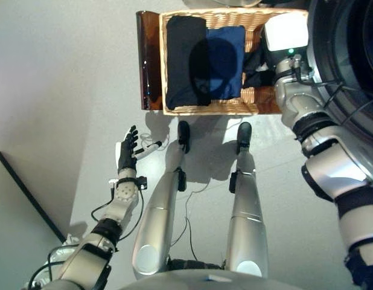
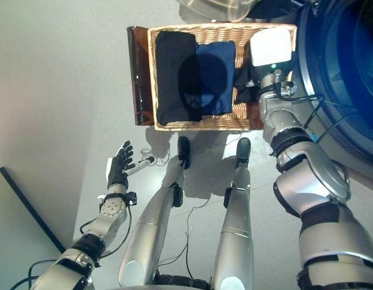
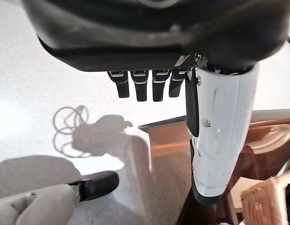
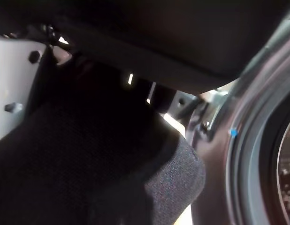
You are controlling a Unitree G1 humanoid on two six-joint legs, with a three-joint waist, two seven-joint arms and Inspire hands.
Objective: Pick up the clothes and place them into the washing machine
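Observation:
A wicker basket [image 1: 210,110] on a brown wooden stand holds a folded black garment [image 1: 183,60], a blue garment [image 1: 226,60] beside it and a bunched dark garment [image 1: 257,65] at its right end. My right hand [image 1: 286,31] reaches down into that right end, next to the washing machine [image 1: 349,48]. In the right wrist view the dark garment [image 4: 88,159] is pressed up against the palm, with the white thumb [image 4: 13,93] beside it, so the hand is shut on it. My left hand [image 1: 127,154] hangs open over bare floor, well short of the basket, with straight fingers [image 3: 140,86].
The basket rests on a brown wooden board [image 1: 149,60] that sticks out on its left. The washing machine's round door rim [image 4: 257,140] lies close to my right hand. A dark strip [image 1: 29,199] crosses the floor at lower left.

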